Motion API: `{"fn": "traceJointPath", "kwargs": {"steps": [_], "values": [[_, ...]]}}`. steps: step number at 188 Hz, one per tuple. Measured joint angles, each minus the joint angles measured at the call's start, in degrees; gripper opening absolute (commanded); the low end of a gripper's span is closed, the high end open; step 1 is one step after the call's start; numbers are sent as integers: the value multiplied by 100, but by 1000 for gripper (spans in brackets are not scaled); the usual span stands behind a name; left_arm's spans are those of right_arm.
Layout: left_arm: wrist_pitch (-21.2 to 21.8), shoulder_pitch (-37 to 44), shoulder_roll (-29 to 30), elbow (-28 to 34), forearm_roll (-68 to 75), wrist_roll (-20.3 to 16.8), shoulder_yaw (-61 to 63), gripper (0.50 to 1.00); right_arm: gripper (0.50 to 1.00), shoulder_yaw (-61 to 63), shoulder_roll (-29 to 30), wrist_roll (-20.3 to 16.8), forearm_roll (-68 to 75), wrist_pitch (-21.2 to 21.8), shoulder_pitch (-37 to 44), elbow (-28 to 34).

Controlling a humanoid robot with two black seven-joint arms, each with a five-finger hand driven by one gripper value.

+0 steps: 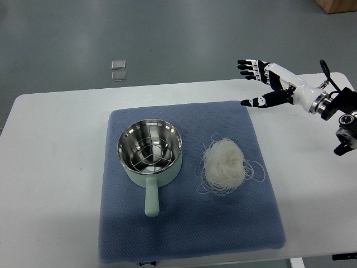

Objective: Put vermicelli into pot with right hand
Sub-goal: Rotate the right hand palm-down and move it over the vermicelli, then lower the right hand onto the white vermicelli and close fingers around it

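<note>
The pot (149, 153) holds only a wire rack; the right robot hand (262, 84) hovers spread.

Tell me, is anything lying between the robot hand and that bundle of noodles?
No. In the top view, only bare blue mat separates the open right robot hand from the vermicelli.

Mint-green pot (149, 151), white vermicelli (224, 162), blue textured mat (184, 223), white table (50, 167).

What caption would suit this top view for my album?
Robot's open right hand hovers beyond a vermicelli nest lying beside an empty pot on a blue mat.
</note>
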Motion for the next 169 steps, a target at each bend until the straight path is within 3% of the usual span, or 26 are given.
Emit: {"fn": "traceJointPath", "kwargs": {"steps": [37,67,108,169], "values": [[0,0,0,0,-1,0,0,1000,915,-252,-781,168,-1456,707,478,856],[0,0,0,0,-1,0,0,1000,913,-878,-1163,280,-2221,1003,1143,1439],[0,0,0,0,-1,1,0,1000,911,-1615,-1112,280,-2925,989,1718,1808],[0,0,0,0,-1,2,0,1000,911,-2123,-746,248,-4023,665,1685,1891]]}}
